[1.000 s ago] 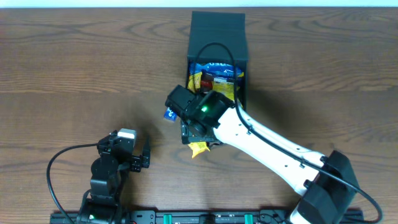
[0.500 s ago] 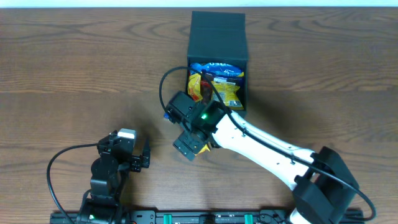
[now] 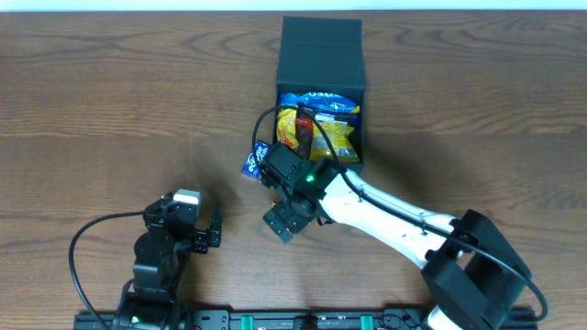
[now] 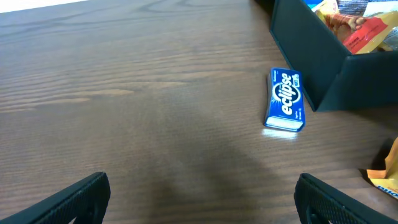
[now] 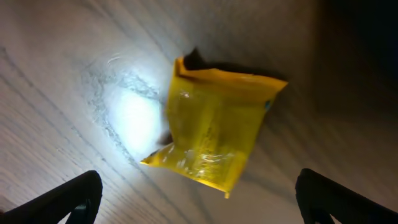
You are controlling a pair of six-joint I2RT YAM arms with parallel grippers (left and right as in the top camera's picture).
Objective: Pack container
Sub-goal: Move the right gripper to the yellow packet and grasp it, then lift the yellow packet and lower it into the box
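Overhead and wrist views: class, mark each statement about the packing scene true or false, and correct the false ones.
1. The container is open, with snack packets inside. True.
2. The blue Eclipse pack lies inside the container. False: it lies outside, on the table beside the container.
3. The right gripper clamps the yellow packet. False: its jaws are open and the packet lies loose on the table.
4. The left gripper is open and empty. True.

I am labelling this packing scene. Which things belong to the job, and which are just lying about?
Belong to the job: container; snack packets inside it; blue Eclipse pack beside it; yellow packet on the table.
Just lying about: black cable by the left arm.
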